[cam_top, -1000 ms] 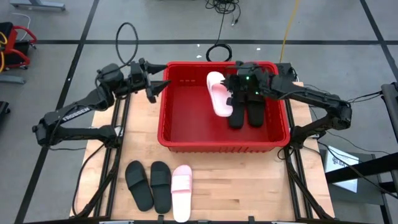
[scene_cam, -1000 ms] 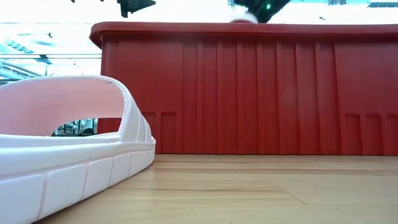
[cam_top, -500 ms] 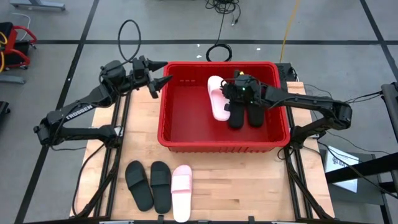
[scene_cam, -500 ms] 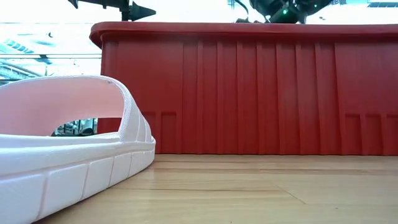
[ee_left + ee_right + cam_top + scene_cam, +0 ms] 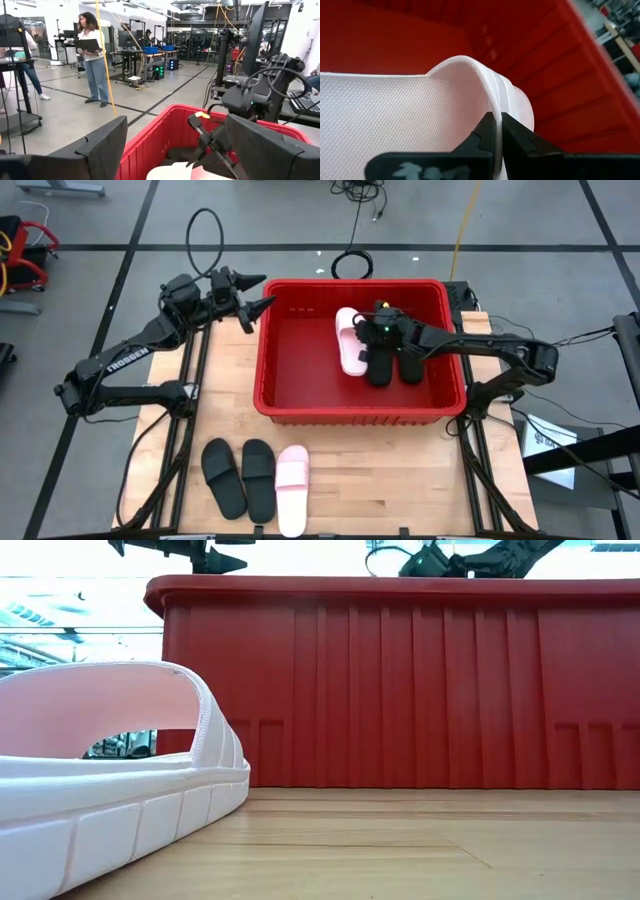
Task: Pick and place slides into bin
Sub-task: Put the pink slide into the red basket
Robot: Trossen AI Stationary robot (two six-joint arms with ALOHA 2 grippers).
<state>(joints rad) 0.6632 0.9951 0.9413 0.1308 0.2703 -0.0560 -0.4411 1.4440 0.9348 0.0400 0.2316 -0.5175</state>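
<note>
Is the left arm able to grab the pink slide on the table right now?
Probably yes. The left gripper hangs open by the bin and nothing covers the pink slide, but it lies across the table.

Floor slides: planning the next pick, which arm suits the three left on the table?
Left, probably. The left hand is open and empty outside the bin; the right hand is shut on the pink slide inside it.

The bin's (image 5: 262, 370) left half is bare floor, open from above. Its right half is taken up by a pink slide (image 5: 349, 340), two black slides (image 5: 395, 363) and the right gripper (image 5: 366, 340). Three slides (image 5: 254, 478) crowd the near-left tabletop.
</note>
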